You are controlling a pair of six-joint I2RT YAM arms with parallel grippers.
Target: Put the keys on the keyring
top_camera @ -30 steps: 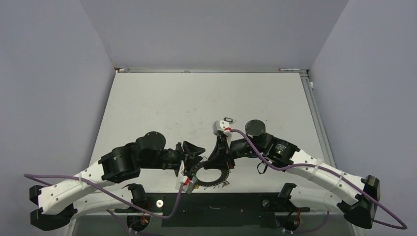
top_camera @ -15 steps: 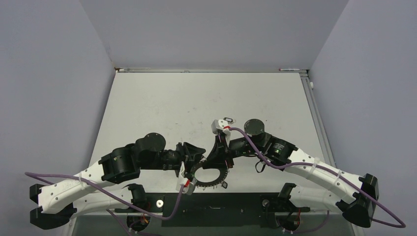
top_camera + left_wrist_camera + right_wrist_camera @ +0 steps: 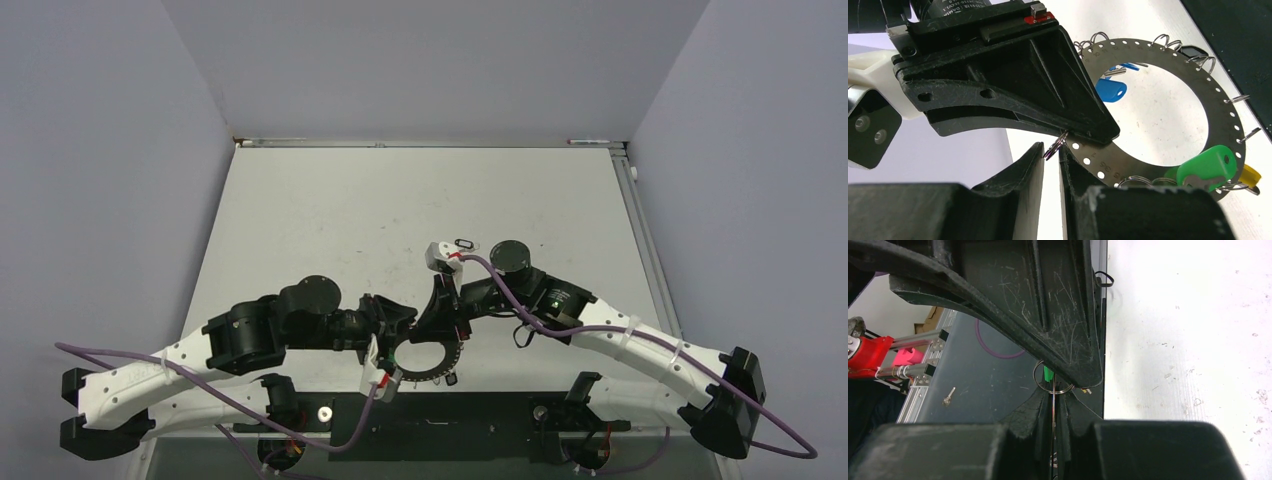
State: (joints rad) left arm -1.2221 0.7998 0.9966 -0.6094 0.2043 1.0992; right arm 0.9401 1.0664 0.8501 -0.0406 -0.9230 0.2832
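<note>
Both arms meet at the lower middle of the overhead view, over the keyring at the near edge of the table; the step in hand looks to be working one of the little loops on its rim, to get a key threaded on. The right gripper is clamped on the plate's rim, steadying it; the left gripper has its jaws drawn to a narrow slit with a small wire loop at their mouth, and I cannot tell whether that loop is truly pinched. At the lower right of the left wrist view a green-tagged key and a yellow tag hang on the ring; a blue-tagged key shows through the centre hole. The next move, I'd judge, calls for a fine, firm nip on that loop without dragging the plate out of the other arm's hold. The tabletop is white and scuffed; plain grey-lilac walls box it in; a small dark item lies higher up, too small to name.
</note>
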